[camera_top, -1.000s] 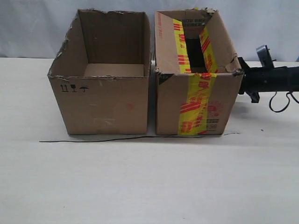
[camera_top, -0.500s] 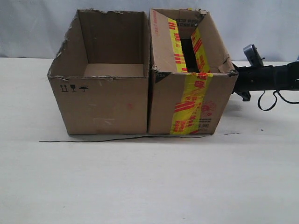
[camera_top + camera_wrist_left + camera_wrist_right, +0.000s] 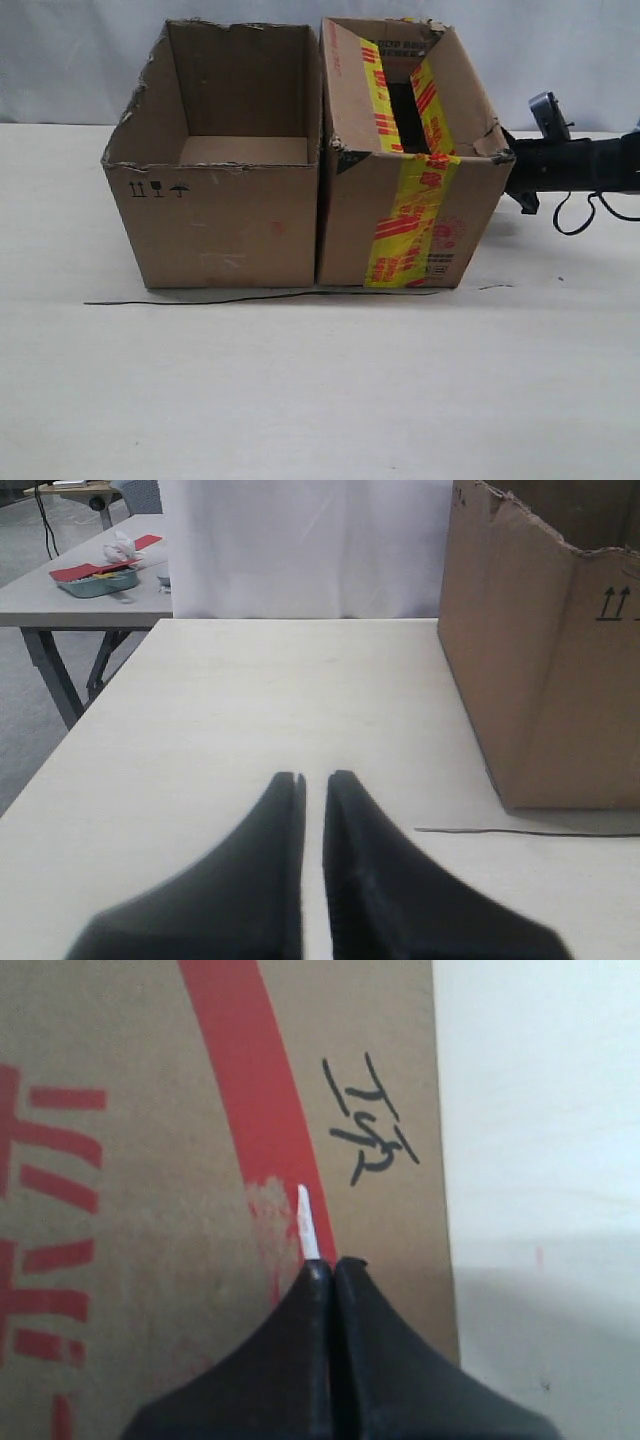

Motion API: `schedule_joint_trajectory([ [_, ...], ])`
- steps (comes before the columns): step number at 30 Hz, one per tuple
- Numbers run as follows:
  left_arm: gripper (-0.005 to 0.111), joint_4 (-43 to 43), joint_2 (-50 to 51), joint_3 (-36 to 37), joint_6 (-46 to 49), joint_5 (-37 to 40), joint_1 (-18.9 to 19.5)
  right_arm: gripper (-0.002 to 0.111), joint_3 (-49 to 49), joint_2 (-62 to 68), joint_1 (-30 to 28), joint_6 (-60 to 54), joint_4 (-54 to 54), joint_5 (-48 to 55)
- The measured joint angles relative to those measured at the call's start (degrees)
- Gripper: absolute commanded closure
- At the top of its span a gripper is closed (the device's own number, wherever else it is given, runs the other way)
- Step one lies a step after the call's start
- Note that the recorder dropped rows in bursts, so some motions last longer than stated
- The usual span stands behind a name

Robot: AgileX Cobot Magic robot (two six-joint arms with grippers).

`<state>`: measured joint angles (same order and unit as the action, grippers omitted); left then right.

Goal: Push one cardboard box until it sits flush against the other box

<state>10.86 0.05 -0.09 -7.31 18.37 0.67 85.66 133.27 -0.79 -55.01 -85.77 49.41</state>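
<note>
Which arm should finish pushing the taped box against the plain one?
Right. The right gripper, jaws shut, sits against the taped box; the left gripper hovers apart from the plain box.

Bright, even, diffuse light. Soft shadow on table at 3 o'clock, exterior view. My left gripper, my right gripper blurred near lens.
</note>
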Motion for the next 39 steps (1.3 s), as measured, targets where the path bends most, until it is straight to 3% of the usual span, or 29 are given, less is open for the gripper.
schedule_joint_trajectory([
  [16, 0.107, 0.0, 0.0, 0.0, 0.0, 0.0, 0.0, 0.108, -0.2, -2.0, -7.4, 0.2, -0.8, 6.2],
  [20, 0.107, 0.0, 0.0, 0.0, 0.0, 0.0, 0.0, 0.108, -0.2, -7.3, -9.8, 4.1, 7.7, 5.3],
  [26, 0.107, 0.0, 0.0, 0.0, 0.0, 0.0, 0.0, 0.108, -0.3, -21.0, -10.3, 17.5, 32.8, 0.1],
  [30, 0.107, 0.0, 0.0, 0.0, 0.0, 0.0, 0.0, 0.108, -3.2, -32.5, -10.0, 24.0, 43.9, -2.3],
  [39, 0.107, 0.0, 0.0, 0.0, 0.0, 0.0, 0.0, 0.108, -19.1, -58.6, -9.9, 27.1, 49.3, -7.8],
])
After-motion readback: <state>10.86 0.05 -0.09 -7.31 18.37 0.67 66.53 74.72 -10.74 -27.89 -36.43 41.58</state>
